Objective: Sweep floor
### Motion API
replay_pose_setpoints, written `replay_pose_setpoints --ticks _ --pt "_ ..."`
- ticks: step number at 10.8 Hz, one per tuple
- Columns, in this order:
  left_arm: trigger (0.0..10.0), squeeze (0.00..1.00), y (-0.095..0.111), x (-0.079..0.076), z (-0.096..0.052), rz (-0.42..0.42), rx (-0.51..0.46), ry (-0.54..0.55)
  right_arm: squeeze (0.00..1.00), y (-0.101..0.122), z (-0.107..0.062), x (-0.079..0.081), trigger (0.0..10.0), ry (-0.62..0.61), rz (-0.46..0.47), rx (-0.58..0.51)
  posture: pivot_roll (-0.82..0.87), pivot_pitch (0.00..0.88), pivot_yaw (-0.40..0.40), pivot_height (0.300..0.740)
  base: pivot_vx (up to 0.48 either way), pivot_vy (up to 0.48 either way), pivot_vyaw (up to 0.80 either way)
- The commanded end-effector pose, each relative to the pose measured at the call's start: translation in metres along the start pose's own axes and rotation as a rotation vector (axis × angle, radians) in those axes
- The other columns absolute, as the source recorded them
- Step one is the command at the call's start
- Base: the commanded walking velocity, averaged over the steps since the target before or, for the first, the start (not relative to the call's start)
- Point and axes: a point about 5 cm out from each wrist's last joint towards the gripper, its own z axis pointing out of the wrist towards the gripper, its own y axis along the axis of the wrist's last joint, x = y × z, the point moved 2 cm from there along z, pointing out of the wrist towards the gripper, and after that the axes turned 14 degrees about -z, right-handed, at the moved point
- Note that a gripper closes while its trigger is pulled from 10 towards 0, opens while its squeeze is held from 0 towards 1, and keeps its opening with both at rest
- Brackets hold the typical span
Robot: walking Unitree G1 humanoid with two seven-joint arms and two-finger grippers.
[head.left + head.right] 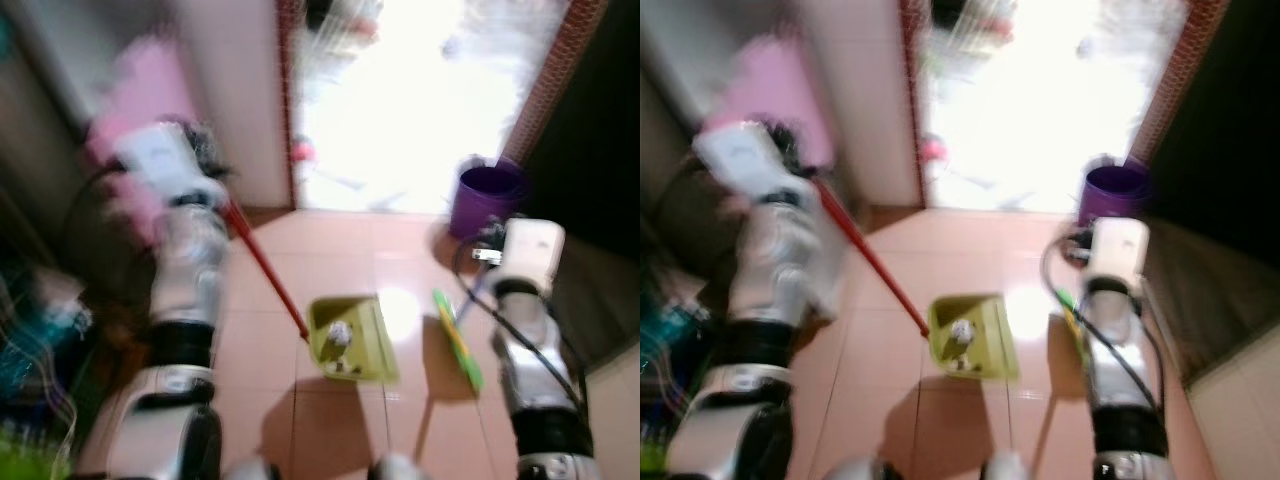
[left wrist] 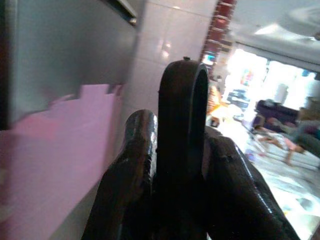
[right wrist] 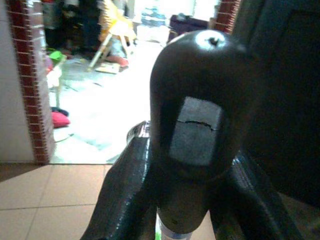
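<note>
At the upper left of the head view, the left gripper (image 1: 205, 150) is raised high, its fingers (image 2: 182, 145) pressed around a dark, rounded loop that looks like the end of the dustpan's red handle (image 1: 265, 265). That handle is a thin, stiff rod slanting down to the yellow-green dustpan (image 1: 352, 340) at the lower middle, which sits on the glossy terracotta floor tiles (image 1: 330, 240) with pale crumpled scraps in its scoop. The pan looks like light, hard plastic, so I judge it will tip easily and is best steered from the handle end. Right of it lies the green broom head (image 1: 458, 340). The right gripper (image 3: 192, 150) pinches the broom's smooth, rounded black handle top (image 3: 200, 85), probably slippery. A purple bucket (image 1: 487, 195) stands at the upper right by the bright doorway.
</note>
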Motion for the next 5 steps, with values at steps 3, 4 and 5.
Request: replay_pose_setpoints --ticks 3,4,5 --pt "10.0 0.00 0.005 -0.022 0.004 -0.002 -0.024 -0.069 0.00 -0.001 0.000 -0.007 10.0 -0.028 -0.016 0.024 -0.14 0.000 0.045 0.740 0.289 0.385 -0.80" --pt "10.0 0.00 0.001 -0.023 0.002 -0.004 -0.010 -0.070 0.00 -0.001 0.001 -0.005 10.0 -0.026 -0.010 0.026 -0.14 0.000 0.044 0.740 0.349 0.330 -0.80" --pt "10.0 0.00 -0.002 -0.022 -0.001 -0.010 0.005 -0.060 0.00 0.000 0.000 -0.003 10.0 -0.020 -0.001 0.030 -0.14 0.000 0.044 0.740 0.341 0.337 -0.80"
